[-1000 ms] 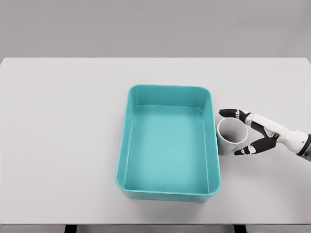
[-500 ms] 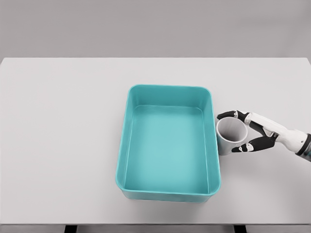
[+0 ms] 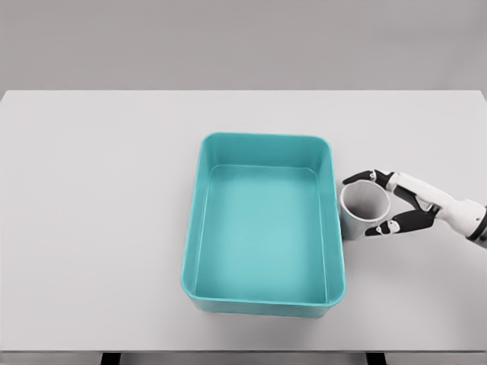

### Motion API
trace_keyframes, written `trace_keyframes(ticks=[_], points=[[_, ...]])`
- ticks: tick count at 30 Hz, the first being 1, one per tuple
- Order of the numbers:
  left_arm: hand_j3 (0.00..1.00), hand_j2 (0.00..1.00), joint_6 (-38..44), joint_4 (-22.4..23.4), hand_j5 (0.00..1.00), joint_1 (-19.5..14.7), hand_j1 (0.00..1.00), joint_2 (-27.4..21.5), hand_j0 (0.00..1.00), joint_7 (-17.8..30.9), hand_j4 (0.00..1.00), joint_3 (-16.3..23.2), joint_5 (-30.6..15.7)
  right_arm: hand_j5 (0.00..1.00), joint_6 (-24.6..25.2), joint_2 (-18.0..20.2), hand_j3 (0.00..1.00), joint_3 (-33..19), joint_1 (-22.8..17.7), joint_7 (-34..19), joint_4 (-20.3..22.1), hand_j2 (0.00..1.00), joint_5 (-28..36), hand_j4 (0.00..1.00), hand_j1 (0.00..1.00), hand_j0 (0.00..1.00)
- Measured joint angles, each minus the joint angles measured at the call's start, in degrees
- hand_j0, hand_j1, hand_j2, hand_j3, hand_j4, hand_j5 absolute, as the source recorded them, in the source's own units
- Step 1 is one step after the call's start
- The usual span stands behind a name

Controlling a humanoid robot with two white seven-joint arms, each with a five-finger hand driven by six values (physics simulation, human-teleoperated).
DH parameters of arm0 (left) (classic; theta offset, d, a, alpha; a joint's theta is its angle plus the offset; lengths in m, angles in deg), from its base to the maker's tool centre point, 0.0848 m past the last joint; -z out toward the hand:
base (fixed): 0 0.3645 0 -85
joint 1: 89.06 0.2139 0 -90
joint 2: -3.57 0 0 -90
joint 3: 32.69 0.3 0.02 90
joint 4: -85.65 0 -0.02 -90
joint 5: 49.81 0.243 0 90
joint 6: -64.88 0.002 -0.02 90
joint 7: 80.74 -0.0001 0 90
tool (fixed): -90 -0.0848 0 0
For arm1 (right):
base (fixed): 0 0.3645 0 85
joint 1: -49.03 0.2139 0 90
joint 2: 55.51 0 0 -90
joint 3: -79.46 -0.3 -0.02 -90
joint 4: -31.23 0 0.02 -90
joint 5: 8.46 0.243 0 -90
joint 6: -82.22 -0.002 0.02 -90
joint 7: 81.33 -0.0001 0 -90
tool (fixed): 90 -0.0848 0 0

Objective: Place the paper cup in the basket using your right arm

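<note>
White-and-black right hand (image 3: pixel 389 204) at the right edge, fingers (image 3: pixel 358 179) curled round the far side of the paper cup (image 3: pixel 363 211), thumb against its near side, closed on it. Cup upright, open mouth up, plain white-grey, no print or label readable. Just beside the right wall of the teal basket (image 3: pixel 262 140), outside it; contact with the wall unclear. Both on a pale grey worktop (image 3: pixel 99 213). No writing anywhere.
</note>
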Motion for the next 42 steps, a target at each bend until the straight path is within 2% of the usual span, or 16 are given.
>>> trace_keyframes(ticks=[13,29,36,42], points=[[1.00,1.00,0.0,0.0,1.00,0.0,1.00,0.0,1.00,0.0,1.00,0.0,0.0,0.80,0.0,0.3,0.80,-5.2,-0.5,0.0,0.7,0.80,0.3,0.80,0.80,0.80],[1.00,1.00,0.0,0.0,1.00,0.0,1.00,0.0,1.00,0.0,1.00,0.0,0.0,0.79,0.3,0.0,0.79,-12.4,-0.5,0.0,6.8,0.79,0.6,0.79,0.79,0.79],[1.00,1.00,0.0,0.0,1.00,0.0,1.00,0.0,1.00,0.0,1.00,0.0,0.0,0.79,0.7,-0.1,0.79,-14.1,-0.4,0.0,9.7,0.79,0.6,0.79,0.79,0.79],[1.00,1.00,0.0,0.0,1.00,0.0,1.00,0.0,1.00,0.0,1.00,0.0,0.0,0.71,0.9,-0.2,0.71,-14.3,0.1,0.0,13.1,0.71,0.5,0.71,0.71,0.71]])
